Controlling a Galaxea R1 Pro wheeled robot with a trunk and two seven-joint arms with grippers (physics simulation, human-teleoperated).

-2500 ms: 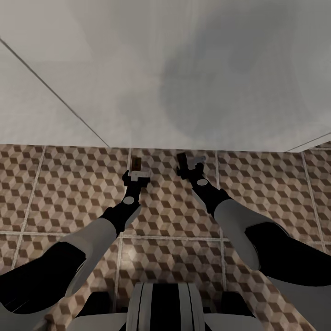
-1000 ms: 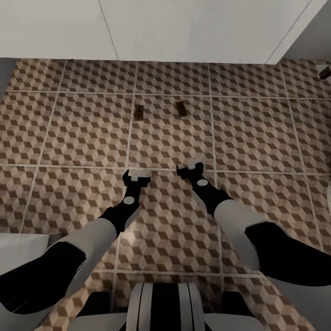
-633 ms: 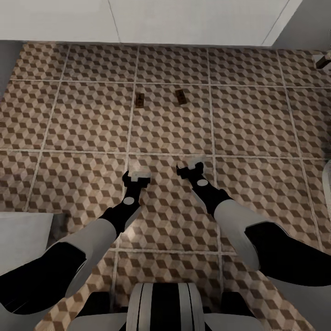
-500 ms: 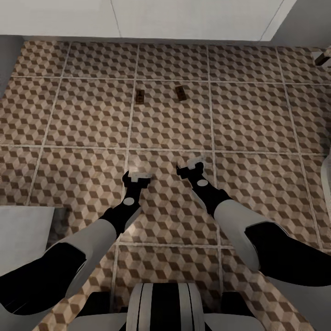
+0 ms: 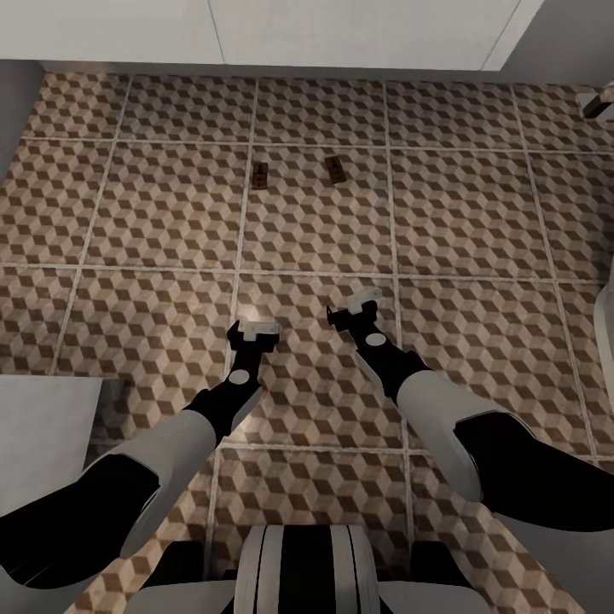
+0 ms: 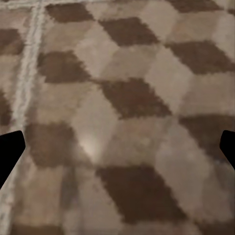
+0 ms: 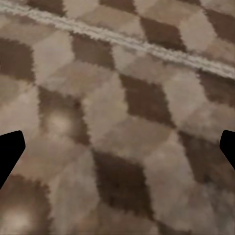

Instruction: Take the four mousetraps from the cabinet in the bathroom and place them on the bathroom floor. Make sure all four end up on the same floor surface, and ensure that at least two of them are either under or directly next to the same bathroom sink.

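Observation:
Two mousetraps lie flat on the patterned bathroom floor (image 5: 153, 222), one (image 5: 261, 175) left of the other (image 5: 336, 169), just in front of the white boxy sink (image 5: 341, 34). My left gripper (image 5: 253, 328) hangs over the tiles more than a tile short of them, open, with nothing between its fingers. My right gripper (image 5: 358, 307) is beside it, also open with nothing in it. In the left wrist view the left gripper (image 6: 117, 152) has dark fingertips (image 6: 10, 152) at both edges over bare tile. The right gripper (image 7: 117, 152) looks the same. The cabinet is out of view.
A white boxy unit (image 5: 43, 426) stands at the lower left beside my left arm. A white curved edge (image 5: 609, 333) shows at the right border. A small brown and white object (image 5: 601, 98) sits at the upper right edge; what it is I cannot tell.
The camera has pulled back from the sink. The two mousetraps, at my fingertips 2.5 s ago, now lie on the floor well ahead of both open grippers.

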